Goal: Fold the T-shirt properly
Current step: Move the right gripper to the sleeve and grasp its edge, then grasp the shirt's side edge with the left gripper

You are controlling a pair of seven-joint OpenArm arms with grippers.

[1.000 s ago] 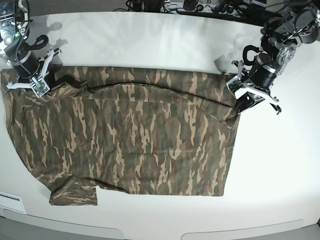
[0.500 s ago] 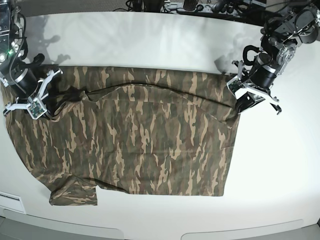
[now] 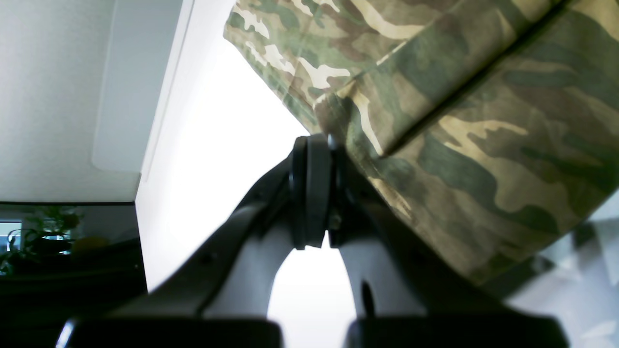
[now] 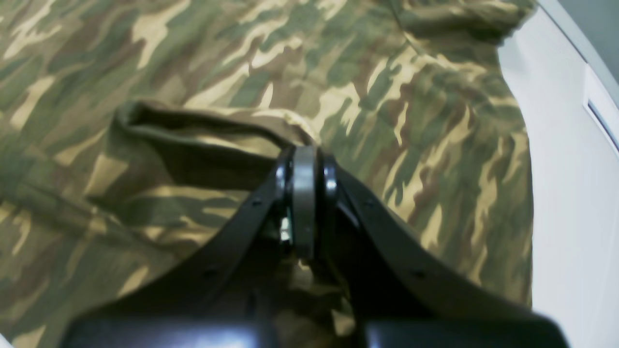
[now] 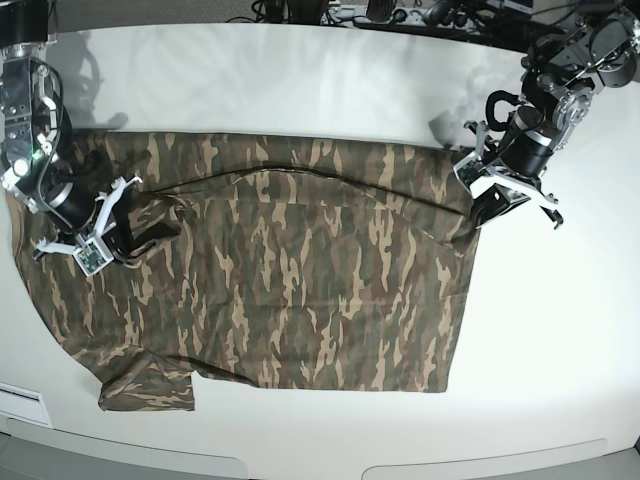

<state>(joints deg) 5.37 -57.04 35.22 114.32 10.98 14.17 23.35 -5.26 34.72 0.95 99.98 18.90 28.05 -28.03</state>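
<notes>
One camouflage T-shirt [image 5: 290, 280] lies spread on the white table [image 5: 540, 340], soft cloth streaked in olive, brown and tan, its near hem straight and one short sleeve [image 5: 148, 385] folded at the near corner. Two grippers work it: the right gripper [image 5: 108, 232], with black curved fingers pressed together, pinches a raised fold of the shirt over one side. Farther back, the left gripper [image 5: 478, 212] has its jaws clamped on the shirt's far corner beside bare tabletop.

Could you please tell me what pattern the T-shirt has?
The T-shirt has an olive, brown and tan camouflage print, clearest in the base view.
</notes>
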